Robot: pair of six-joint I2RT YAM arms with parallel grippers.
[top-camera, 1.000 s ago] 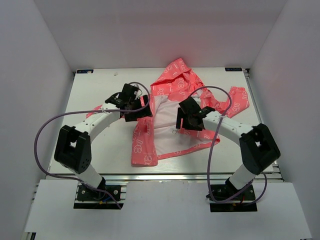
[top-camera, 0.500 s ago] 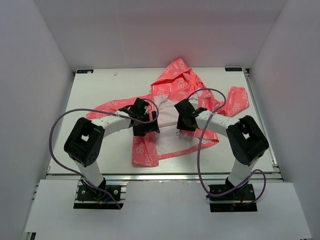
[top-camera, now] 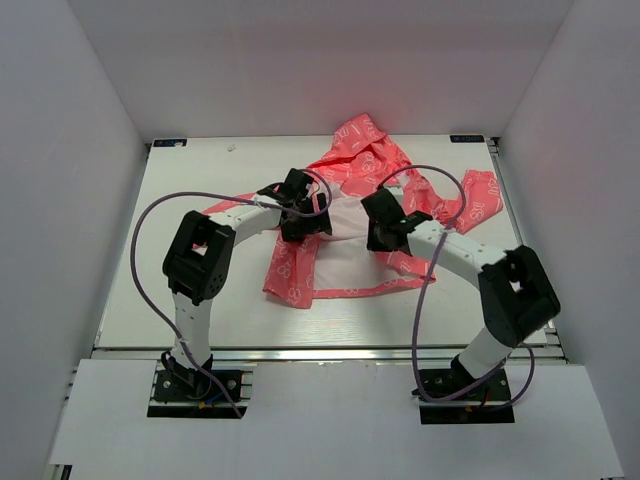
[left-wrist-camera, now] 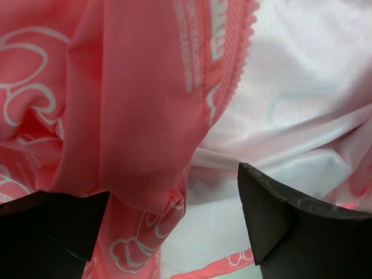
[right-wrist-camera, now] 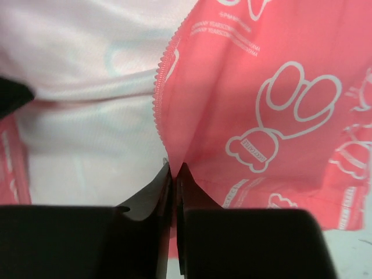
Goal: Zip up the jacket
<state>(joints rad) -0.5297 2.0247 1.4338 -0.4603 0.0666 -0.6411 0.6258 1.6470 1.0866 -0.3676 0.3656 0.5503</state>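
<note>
The coral-pink jacket (top-camera: 290, 275) lies unzipped on the table, white lining (top-camera: 345, 255) up and hood (top-camera: 358, 140) toward the far side. My left gripper (top-camera: 308, 218) hovers over the jacket's left front edge, open wide. In the left wrist view a fold of pink cloth (left-wrist-camera: 133, 104) sits between the fingers (left-wrist-camera: 273, 215), and its gripper (left-wrist-camera: 173, 186) is not closed on it. My right gripper (top-camera: 386, 238) is at the right front edge. In the right wrist view this gripper (right-wrist-camera: 172, 165) is shut on the jacket's zipper edge (right-wrist-camera: 160, 87), where the pink front (right-wrist-camera: 261, 87) meets the lining.
White walls enclose the white table (top-camera: 227, 322) on three sides. One sleeve (top-camera: 478, 200) spreads toward the right edge, the other (top-camera: 225, 212) toward the left. Purple cables (top-camera: 150, 240) loop above both arms.
The right gripper went from open to shut on the jacket's right front edge. The left gripper moved right and farther, over the left front edge. The jacket's hem has shifted.
</note>
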